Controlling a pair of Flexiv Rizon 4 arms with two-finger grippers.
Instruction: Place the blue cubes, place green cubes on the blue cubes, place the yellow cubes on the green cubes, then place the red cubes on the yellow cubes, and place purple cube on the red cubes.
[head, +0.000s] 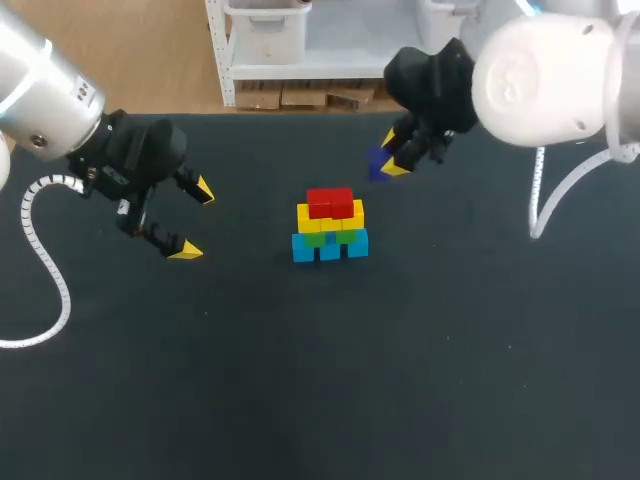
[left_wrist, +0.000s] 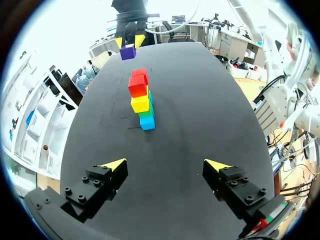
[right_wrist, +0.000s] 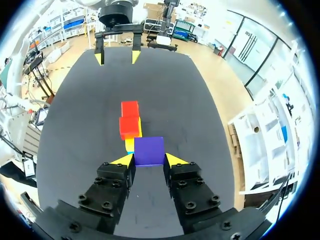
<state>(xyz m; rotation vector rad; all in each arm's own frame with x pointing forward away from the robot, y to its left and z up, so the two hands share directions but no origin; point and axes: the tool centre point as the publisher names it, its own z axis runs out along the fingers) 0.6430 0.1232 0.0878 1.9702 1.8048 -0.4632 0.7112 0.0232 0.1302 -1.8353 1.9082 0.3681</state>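
Black table (head: 300, 390) with a row of blue cubes (head: 330, 247) on it.
The blue cubes rest directly on the dark surface, side by side with small gaps between them, as the bottom layer of a stack. They lie well ahead of the left gripper (left_wrist: 165, 164), between it and the right gripper (head: 393, 158).

Left arm (head: 40, 80) enters from the left side of the head view; left gripper (head: 194, 221) hangs above the table with its yellow-tipped fingers (left_wrist: 115, 164) spread wide and nothing between them. Right arm (head: 540, 75) enters from the upper right corner, wrist angled down and inward. Right gripper (right_wrist: 149, 160) is raised off the surface, its two fingers pressing a purple cube (right_wrist: 148, 150) from opposite sides.
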